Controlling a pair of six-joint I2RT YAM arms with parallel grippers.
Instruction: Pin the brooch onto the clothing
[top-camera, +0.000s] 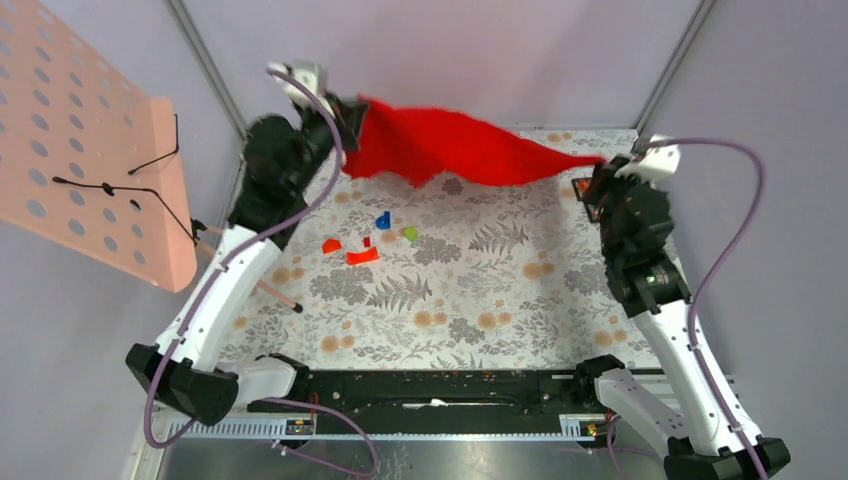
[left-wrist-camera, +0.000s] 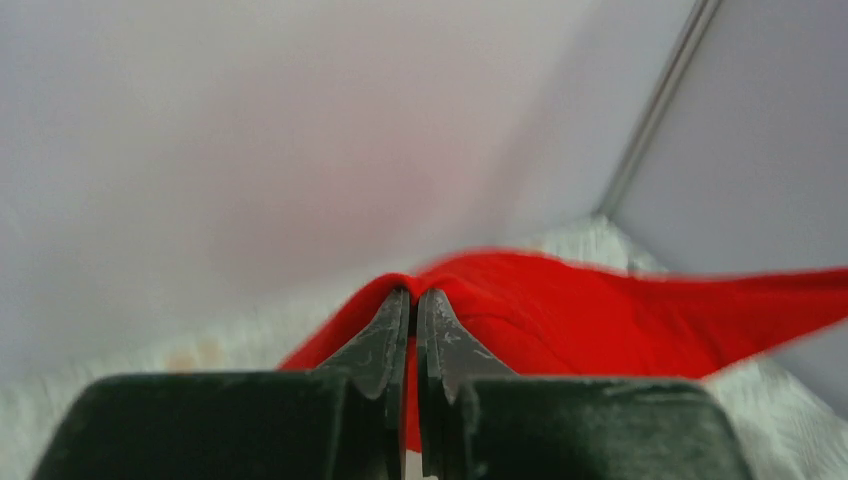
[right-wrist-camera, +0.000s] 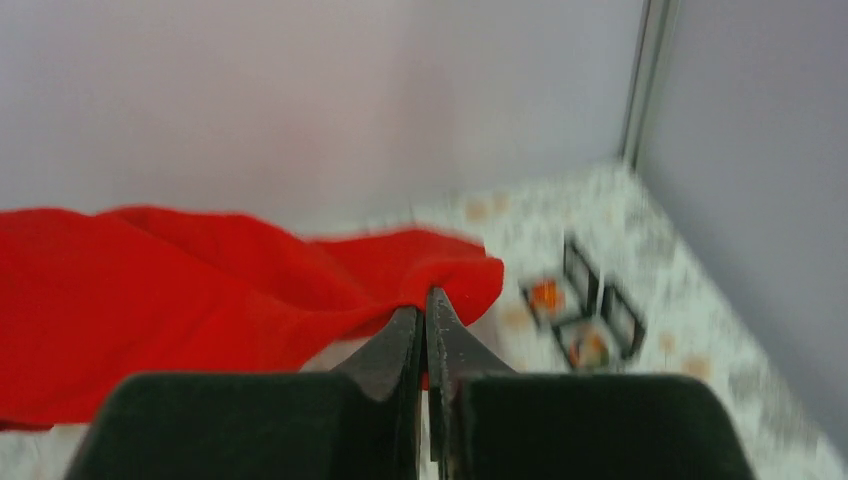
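Note:
The clothing, a bright red shirt (top-camera: 450, 148), hangs stretched between my two grippers over the far end of the floral table (top-camera: 450, 300). My left gripper (top-camera: 352, 118) is shut on its left end, with red fabric pinched at the fingertips (left-wrist-camera: 413, 292). My right gripper (top-camera: 603, 162) is shut on its narrow right end (right-wrist-camera: 424, 300). Small coloured pieces lie on the table below: a blue one (top-camera: 383, 220), a green one (top-camera: 410, 234) and red-orange ones (top-camera: 360, 255). I cannot tell which of them, if any, is the brooch.
A pink pegboard (top-camera: 90, 150) with black wire hooks stands at the left. A small black frame-like object (top-camera: 583, 190) sits by the right gripper, also in the right wrist view (right-wrist-camera: 590, 300). A thin leg of the pegboard's stand reaches out near the left arm. Grey walls enclose the far end.

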